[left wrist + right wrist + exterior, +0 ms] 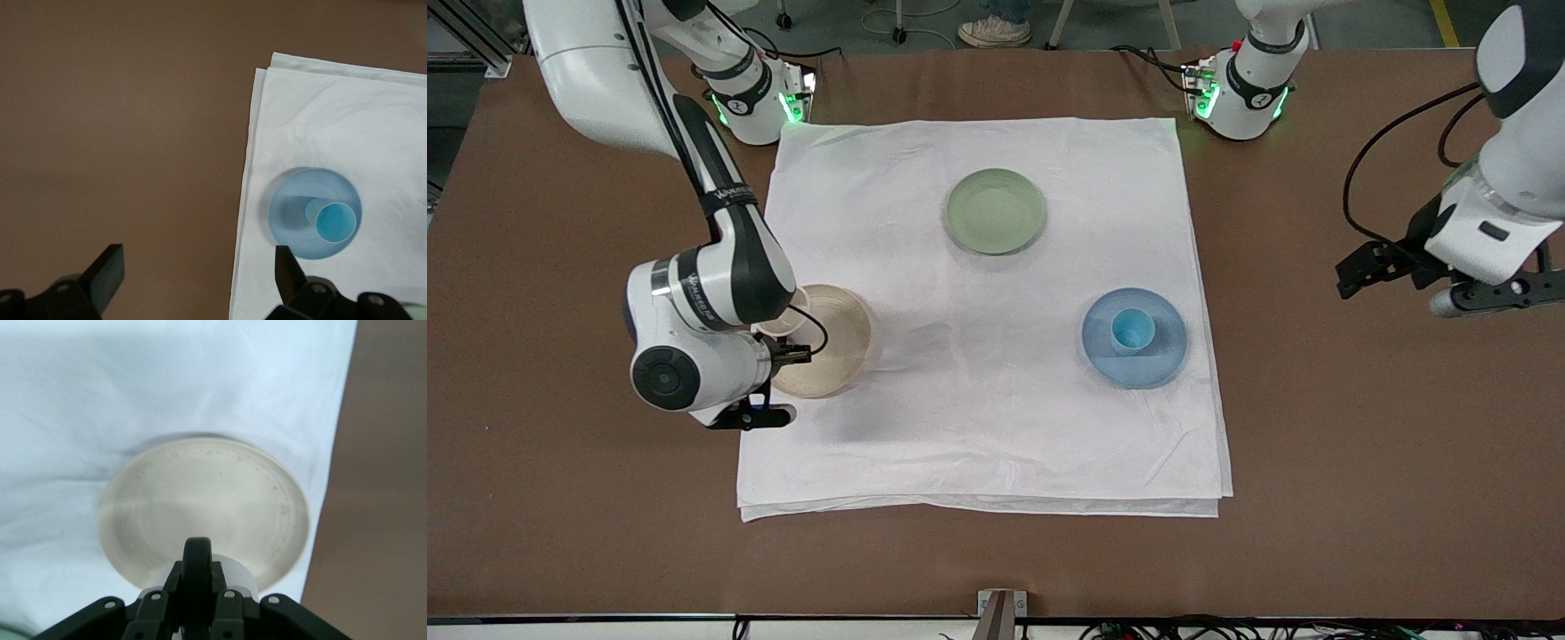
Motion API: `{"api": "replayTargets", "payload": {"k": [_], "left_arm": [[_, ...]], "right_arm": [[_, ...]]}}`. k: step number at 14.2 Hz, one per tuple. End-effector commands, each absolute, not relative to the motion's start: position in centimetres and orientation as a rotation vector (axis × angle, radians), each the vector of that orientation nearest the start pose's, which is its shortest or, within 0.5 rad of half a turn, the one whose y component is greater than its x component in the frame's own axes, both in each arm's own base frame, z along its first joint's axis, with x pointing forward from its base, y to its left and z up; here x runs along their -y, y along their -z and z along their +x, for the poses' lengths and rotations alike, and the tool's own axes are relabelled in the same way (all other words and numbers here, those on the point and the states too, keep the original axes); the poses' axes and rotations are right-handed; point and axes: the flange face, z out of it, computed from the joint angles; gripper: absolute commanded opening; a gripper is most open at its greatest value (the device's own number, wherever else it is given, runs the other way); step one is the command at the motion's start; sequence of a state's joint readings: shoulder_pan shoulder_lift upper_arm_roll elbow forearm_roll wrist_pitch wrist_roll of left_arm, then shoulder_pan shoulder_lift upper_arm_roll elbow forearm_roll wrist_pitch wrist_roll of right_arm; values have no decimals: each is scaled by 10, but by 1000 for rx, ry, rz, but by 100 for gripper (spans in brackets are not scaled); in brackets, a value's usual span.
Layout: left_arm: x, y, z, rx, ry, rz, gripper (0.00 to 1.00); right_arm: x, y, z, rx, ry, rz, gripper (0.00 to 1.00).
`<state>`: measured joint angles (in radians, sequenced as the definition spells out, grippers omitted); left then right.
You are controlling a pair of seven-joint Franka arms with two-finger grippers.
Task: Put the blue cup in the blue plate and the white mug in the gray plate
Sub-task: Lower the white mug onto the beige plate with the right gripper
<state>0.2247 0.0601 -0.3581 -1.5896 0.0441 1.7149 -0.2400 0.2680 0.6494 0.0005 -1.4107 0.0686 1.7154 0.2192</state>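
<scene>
- One white mug [200, 577], light, rigid and breakable, is pinched by its handle [197, 561] in the right gripper [197, 600] over the gray plate [220, 500].
- Left gripper [193, 280] moves with jaws released over bare bench; blue cup [1132, 331] sits in the blue plate [1160, 356].

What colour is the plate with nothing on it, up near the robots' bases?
Pale green. The green plate shows best in the front view.

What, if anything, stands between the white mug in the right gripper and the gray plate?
Nothing visible does. The right gripper is shut on the white mug by its handle, directly over the gray plate, whose surface below shows bare. The left gripper moves, open, over the bare table.
</scene>
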Motion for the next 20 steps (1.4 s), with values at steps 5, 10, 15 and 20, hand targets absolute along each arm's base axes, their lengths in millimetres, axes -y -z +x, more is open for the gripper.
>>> {"api": "replayTargets", "payload": {"k": [5,10,15,20], "left_arm": [[16,-652,577,71,147,-3186,100],[22,-653,577,66,152,-3177,100],[21,-664,577,67,189,-3176,100],[29,-659,580,33,176,-3177,100]], "right_arm": [[-185,-248,651,-19,-598,-3094,0],[-185,-225,642,-73,-621,-3098,22],[-182,-273,650,-253,-543,-3107,100],[-170,-401,664,-288,-338,-3107,100]]}}
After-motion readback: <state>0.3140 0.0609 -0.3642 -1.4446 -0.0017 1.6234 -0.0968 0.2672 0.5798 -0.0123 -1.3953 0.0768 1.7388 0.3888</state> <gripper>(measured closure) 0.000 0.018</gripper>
